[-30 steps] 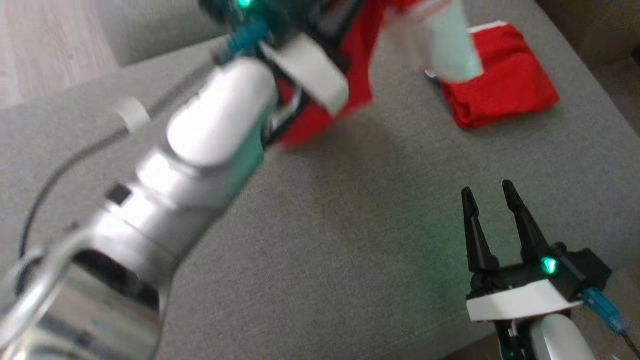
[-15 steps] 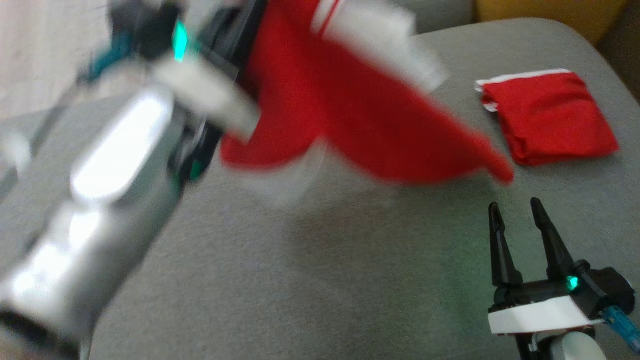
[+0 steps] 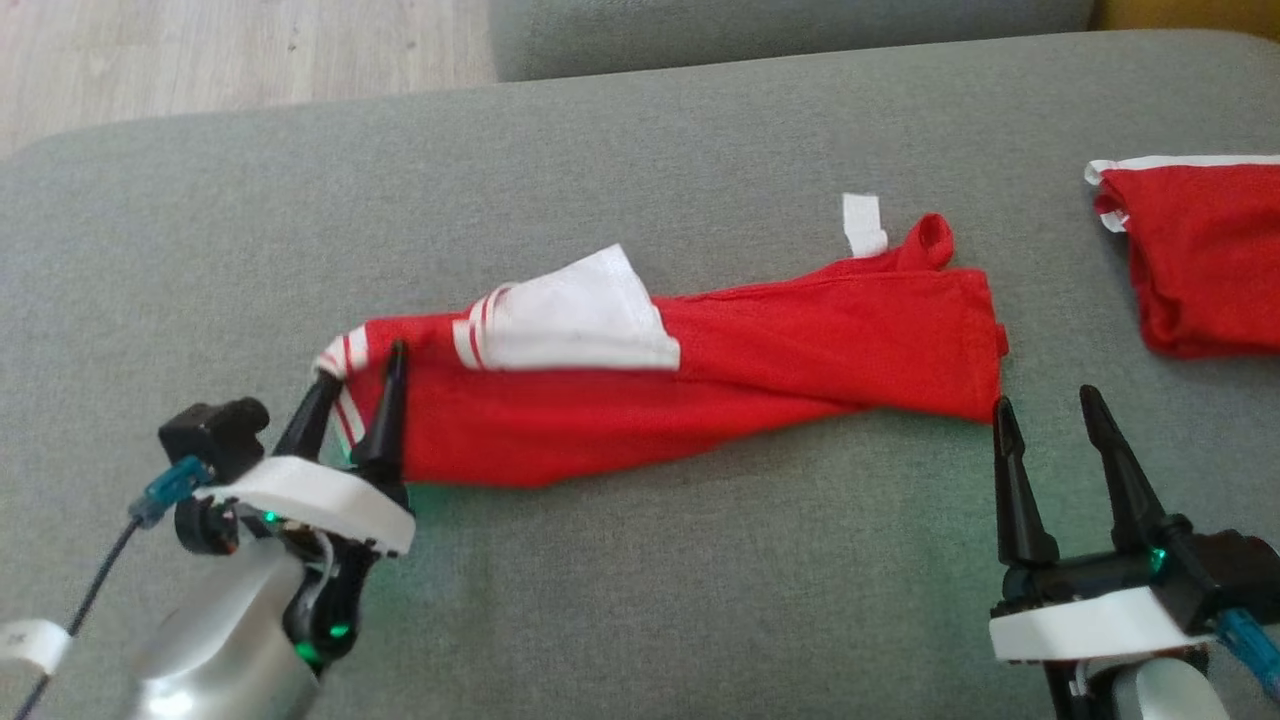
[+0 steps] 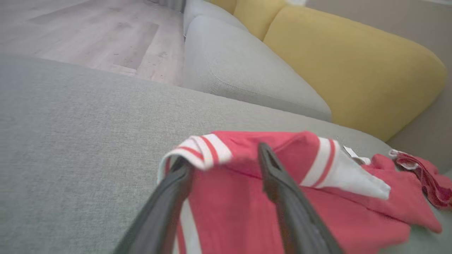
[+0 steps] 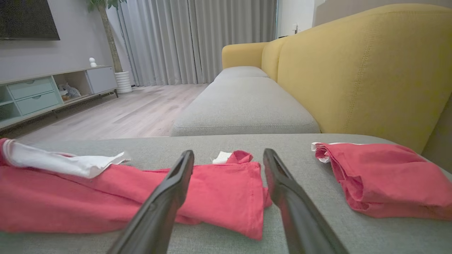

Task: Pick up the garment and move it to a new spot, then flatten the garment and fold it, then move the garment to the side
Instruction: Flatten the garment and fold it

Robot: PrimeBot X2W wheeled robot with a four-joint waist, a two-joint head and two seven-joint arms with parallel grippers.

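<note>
The red garment lies stretched out across the grey cushion, with a white sleeve with red stripes folded on top near its left end. My left gripper is open at that left end. In the left wrist view, the left gripper straddles the garment and the striped cuff drapes over one fingertip. My right gripper is open with nothing between its fingers, just short of the garment's right edge. In the right wrist view, the right gripper points at the garment's hem.
A second red garment, folded, lies at the cushion's right side. A small white tag sits by the stretched garment's far corner. The yellow sofa back rises behind, another grey cushion adjoins, and wooden floor lies beyond the far left edge.
The garment was hanging in the air from my shut left gripper. It now lies stretched on the cushion, and the left gripper has come down and opened. The camera also shifted.
</note>
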